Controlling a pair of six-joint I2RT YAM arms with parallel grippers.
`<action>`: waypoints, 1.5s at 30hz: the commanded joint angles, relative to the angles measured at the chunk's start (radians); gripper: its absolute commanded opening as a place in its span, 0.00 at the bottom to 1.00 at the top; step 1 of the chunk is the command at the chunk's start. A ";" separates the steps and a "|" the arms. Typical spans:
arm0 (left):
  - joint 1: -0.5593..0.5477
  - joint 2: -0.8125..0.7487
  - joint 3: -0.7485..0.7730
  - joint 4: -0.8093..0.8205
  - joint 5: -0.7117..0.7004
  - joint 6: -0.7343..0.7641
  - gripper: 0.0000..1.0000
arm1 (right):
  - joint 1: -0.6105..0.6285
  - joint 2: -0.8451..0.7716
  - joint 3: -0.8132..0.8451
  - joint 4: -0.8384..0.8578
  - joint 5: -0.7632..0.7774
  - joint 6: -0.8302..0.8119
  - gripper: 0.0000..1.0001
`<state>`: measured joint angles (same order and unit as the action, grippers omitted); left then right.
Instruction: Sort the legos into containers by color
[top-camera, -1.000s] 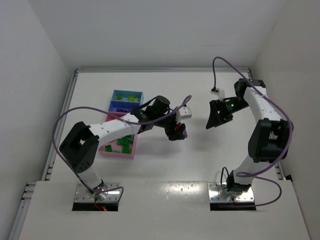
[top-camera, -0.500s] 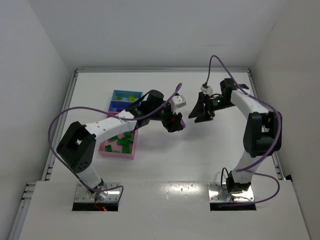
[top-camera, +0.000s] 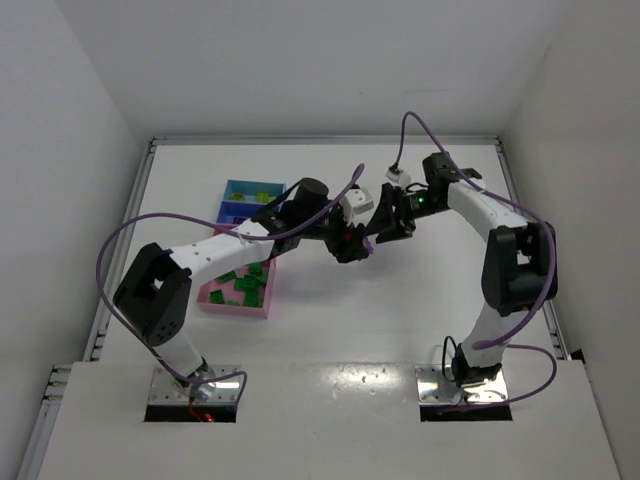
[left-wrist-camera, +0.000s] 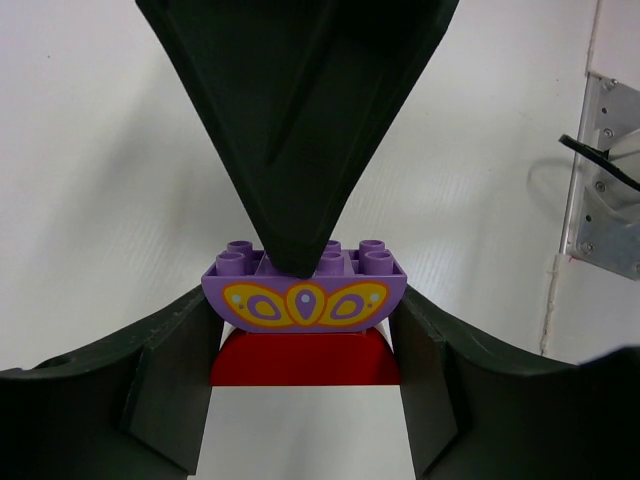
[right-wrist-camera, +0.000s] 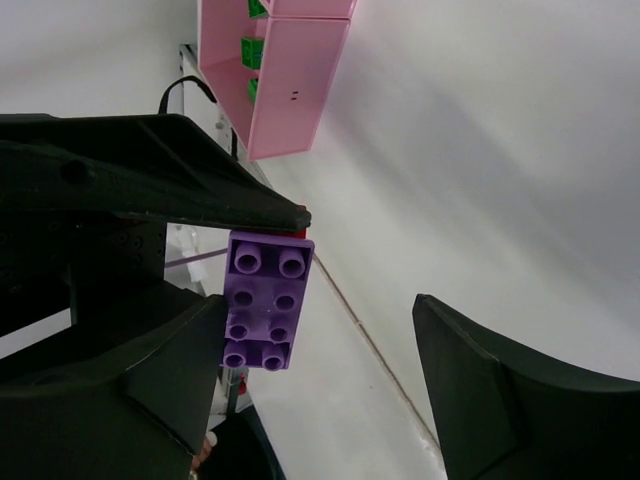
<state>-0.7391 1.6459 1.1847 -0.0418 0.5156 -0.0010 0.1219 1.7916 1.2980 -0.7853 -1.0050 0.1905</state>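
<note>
My left gripper (top-camera: 352, 245) (left-wrist-camera: 305, 345) is shut on a purple brick (left-wrist-camera: 305, 295) with a yellow pattern, stuck on a red brick (left-wrist-camera: 305, 360), and holds them above the table's middle. My right gripper (top-camera: 386, 225) (right-wrist-camera: 318, 310) is open right at this stack. One of its fingers (left-wrist-camera: 300, 120) lies over the purple brick's studs. In the right wrist view the purple brick (right-wrist-camera: 265, 305) sits beside the left finger, within the open jaws. The pink container (top-camera: 235, 312) holds several green bricks (top-camera: 240, 288). The blue containers (top-camera: 283, 190) behind it hold lime bricks (top-camera: 262, 197).
The row of containers stands at the left of the table, and the pink container also shows in the right wrist view (right-wrist-camera: 295, 90). A metal rail (left-wrist-camera: 600, 180) runs along the table edge. Purple cables loop from both arms. White walls enclose the table.
My right arm has swung left until its open jaws reached the stack in my left gripper. My left gripper lifted the stack slightly up and toward the back of the table, then held still.
</note>
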 joint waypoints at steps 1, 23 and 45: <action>-0.008 0.002 0.049 0.042 0.003 0.006 0.13 | 0.021 -0.029 0.027 0.040 -0.018 0.018 0.74; -0.017 0.031 0.058 0.042 -0.034 0.033 0.15 | 0.076 0.002 0.000 0.049 -0.141 0.027 0.23; -0.017 -0.009 -0.020 0.011 -0.085 0.032 0.68 | -0.007 -0.060 0.000 0.070 -0.201 0.036 0.00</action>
<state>-0.7582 1.6516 1.1744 0.0147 0.4252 0.0223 0.1364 1.7958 1.2846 -0.7334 -1.1057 0.2237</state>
